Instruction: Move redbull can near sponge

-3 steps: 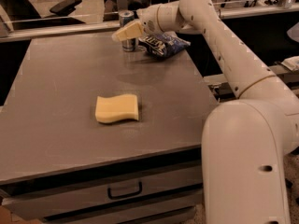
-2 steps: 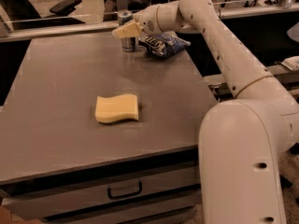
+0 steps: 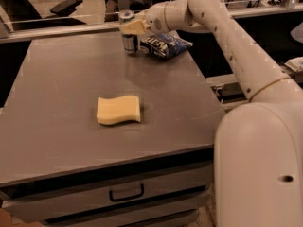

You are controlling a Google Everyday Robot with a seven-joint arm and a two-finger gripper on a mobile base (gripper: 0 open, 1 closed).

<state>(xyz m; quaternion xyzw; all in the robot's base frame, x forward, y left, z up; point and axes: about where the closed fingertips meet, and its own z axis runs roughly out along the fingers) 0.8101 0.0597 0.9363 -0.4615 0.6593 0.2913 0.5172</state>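
The redbull can (image 3: 129, 42) stands upright at the far edge of the grey table (image 3: 57, 79), its silver top showing above the fingers. My gripper (image 3: 131, 26) reaches in from the right and its pale yellow fingers (image 3: 134, 26) are closed around the can's upper half. The can's base looks to be on or just above the table top. The sponge (image 3: 118, 109), a pale yellow wavy block, lies flat near the table's middle, well in front of the can and apart from it.
A dark blue snack bag (image 3: 164, 45) lies just right of the can, almost touching it. My arm (image 3: 227, 37) runs along the table's right side. A drawer handle (image 3: 126, 192) is below the front edge. An office chair (image 3: 64, 6) is behind the table.
The gripper has shifted slightly around the can, and the can's top still shows above the fingers. The sponge and the bag have not moved.
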